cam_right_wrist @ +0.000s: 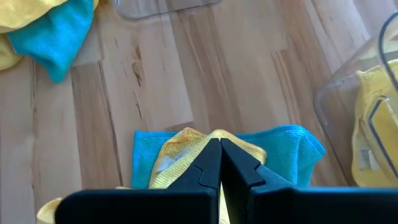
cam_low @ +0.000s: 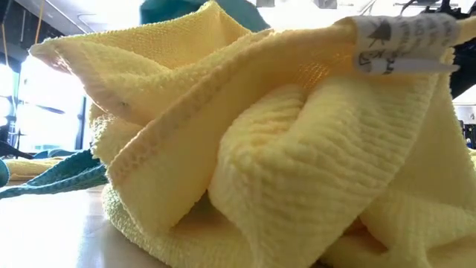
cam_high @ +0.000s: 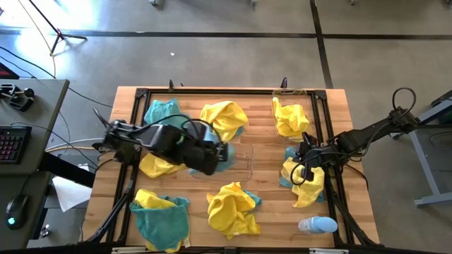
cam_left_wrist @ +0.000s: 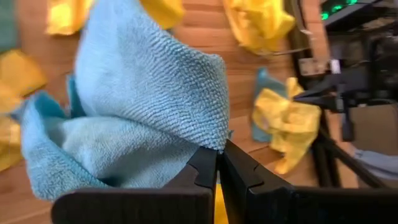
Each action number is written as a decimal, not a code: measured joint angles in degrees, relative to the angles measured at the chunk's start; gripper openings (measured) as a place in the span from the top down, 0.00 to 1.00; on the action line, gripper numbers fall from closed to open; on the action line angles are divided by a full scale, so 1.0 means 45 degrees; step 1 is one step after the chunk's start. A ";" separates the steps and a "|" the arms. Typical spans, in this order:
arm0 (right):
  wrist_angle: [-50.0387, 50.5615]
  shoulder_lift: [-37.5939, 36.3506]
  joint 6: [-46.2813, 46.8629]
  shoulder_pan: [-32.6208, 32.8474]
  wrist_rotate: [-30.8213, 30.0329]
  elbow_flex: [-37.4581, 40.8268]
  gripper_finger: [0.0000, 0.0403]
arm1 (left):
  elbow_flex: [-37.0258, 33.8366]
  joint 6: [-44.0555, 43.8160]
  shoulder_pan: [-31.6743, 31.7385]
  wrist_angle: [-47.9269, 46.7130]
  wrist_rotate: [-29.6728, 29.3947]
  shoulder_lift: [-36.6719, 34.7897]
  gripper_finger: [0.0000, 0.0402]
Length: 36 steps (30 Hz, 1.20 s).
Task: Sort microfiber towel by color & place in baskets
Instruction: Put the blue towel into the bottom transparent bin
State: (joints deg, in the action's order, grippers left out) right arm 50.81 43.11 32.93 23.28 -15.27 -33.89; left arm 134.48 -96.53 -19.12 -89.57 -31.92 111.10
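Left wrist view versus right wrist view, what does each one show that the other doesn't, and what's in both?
Only the left wrist view shows the left pincer shut on a teal towel lifted off the table, and the other arm farther off.

Only the right wrist view shows up close the right pincer closed over a yellow towel lying on a blue towel, plus a clear basket holding a yellow cloth.

Both show the wooden table and yellow and blue towels scattered on it.

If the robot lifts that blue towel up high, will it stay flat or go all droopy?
Probably droopy: the teal towel pinched in the left gripper already hangs in soft folds. It looks light, and its nubbly weave likely keeps it from slipping.
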 joint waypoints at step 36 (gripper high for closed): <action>-0.0311 -0.0003 0.0136 0.0003 0.0496 0.0000 1.00 | -0.3066 0.1528 0.2467 0.3301 0.4680 0.3949 1.00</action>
State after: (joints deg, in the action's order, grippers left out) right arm 49.41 43.10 33.54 23.29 -13.04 -33.89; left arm 120.68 -89.65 -8.02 -74.72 -10.86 128.87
